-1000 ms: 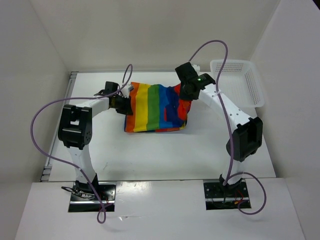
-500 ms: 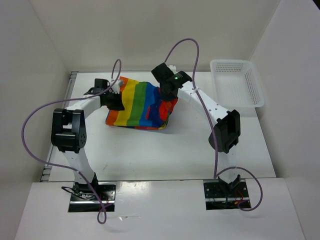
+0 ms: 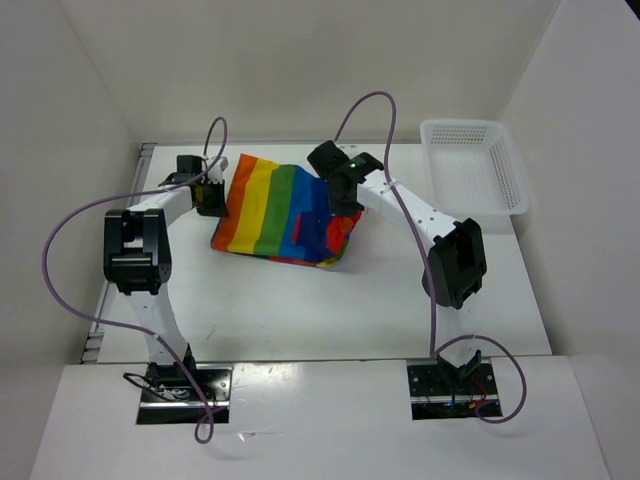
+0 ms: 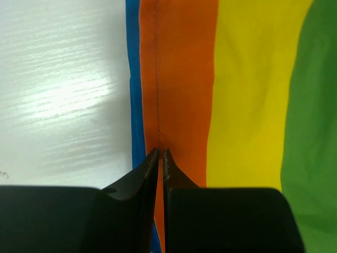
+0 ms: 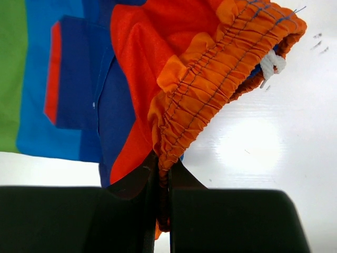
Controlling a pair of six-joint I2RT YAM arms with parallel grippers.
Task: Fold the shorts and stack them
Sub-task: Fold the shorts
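- I see the rainbow-striped cloth shorts on the far half of the white bench, left of centre, between the two arms.
- From above, the stripes run orange, yellow, green, then blue from left to right, with red cloth bunched at the right end.
- My left gripper is closed on nothing, over the shorts' left edge. The tips are over the orange stripe right along a stitched seam, with a thin blue strip just to the left of it.
- In the top view, that left gripper sits at the left end of the cloth.
- My right gripper is clamped on the gathered orange elastic waistband, and the cloth runs down between its fingers.
- In its wrist view, a white drawstring pokes out of the waistband's far right end, and the dark blue patch pocket lies to the left.
- I cannot tell whether the right end of the cloth is off the bench or resting on it.
- A white plastic mesh basket sits at the far right corner, well apart from the shorts.
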